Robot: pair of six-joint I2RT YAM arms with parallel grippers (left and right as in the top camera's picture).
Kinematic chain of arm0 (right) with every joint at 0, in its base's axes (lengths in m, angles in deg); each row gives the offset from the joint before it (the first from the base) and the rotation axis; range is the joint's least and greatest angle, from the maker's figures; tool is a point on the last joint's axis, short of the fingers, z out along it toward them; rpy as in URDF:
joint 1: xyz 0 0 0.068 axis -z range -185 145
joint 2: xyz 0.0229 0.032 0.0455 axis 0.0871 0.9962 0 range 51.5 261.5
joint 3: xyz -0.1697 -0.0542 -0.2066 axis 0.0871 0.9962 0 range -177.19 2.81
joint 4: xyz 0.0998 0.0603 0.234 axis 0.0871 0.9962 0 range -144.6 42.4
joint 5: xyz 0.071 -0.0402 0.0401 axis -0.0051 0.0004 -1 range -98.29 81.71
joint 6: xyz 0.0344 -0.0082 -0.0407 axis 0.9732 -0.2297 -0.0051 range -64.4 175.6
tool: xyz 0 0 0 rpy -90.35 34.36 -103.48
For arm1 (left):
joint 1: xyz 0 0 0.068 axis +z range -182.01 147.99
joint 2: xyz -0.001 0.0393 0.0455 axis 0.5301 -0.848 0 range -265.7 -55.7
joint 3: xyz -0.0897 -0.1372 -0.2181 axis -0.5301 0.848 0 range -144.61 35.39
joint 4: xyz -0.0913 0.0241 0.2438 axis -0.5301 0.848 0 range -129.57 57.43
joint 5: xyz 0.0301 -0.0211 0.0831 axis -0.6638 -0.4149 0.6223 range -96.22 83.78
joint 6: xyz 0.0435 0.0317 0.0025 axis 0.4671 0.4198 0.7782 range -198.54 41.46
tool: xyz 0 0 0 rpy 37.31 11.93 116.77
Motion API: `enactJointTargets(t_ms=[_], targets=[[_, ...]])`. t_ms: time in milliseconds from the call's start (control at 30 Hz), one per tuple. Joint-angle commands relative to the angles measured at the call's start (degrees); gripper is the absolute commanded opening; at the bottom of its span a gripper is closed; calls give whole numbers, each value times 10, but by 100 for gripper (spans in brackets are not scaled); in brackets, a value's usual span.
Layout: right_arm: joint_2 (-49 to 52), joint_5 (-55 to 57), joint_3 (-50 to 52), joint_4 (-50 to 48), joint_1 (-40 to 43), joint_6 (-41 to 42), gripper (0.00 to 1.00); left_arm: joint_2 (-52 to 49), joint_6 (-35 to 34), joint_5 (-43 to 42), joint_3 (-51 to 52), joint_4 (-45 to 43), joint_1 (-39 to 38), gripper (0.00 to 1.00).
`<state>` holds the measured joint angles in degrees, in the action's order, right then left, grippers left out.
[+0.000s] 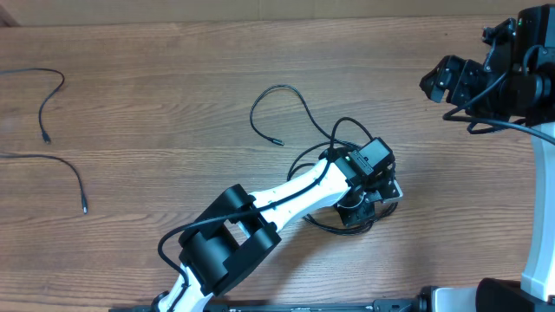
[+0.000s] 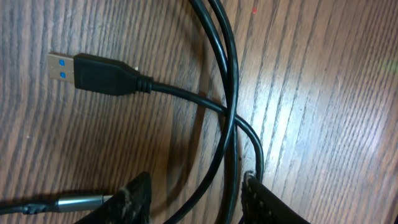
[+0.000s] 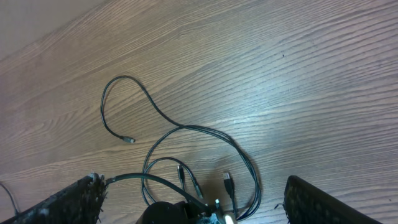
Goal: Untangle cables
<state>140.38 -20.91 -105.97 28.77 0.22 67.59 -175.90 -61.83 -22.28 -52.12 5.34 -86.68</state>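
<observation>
Left end effector (image 2: 199, 202) stood released, fingers straddling crossed strands of the tangled cables (image 2: 227, 93) at desk (image 1: 173, 52) centre. Cords judged light, limp, slick; the stiffer USB plug (image 2: 93, 71) offered surest hold. Right end effector (image 1: 444, 80) hung released, well apart, upper right.

Our left arm (image 1: 286, 195) lies across the tangled cables (image 2: 231, 81), barring the near-left side. Bare table (image 1: 173, 52) lies open on the far side and between tangle and two loose cords (image 1: 62, 82) far left; our right arm (image 1: 499, 74) hangs far-right.
</observation>
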Motion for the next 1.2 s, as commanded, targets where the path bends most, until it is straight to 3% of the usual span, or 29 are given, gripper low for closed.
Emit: enactJointTargets(t_ms=[0, 367, 667, 767, 867, 900, 1067, 1167], targets=[[2, 6, -14, -3, -1, 2, 91, -5, 5, 0, 13, -11, -5, 47], [2, 7, -14, -3, -1, 0, 91, -7, 4, 62, 53, -65, -32, 46], [2, 15, -14, 0, -1, 0, 91, -10, -35, 120, 59, -92, -41, 33], [2, 15, -14, -1, -1, 0, 91, -10, -35, 120, 59, -92, -41, 24], [2, 15, -14, -1, -1, 0, 91, -10, -35, 120, 58, -92, -41, 4], [2, 15, -14, -1, -1, 0, 91, -10, -35, 121, 56, -89, -41, 4], [2, 15, -14, -1, -1, 0, 94, 7, -112, 223, -28, 14, -33, 4], [2, 14, -14, -2, -1, 0, 95, 24, -112, 221, -134, 103, -16, 4]])
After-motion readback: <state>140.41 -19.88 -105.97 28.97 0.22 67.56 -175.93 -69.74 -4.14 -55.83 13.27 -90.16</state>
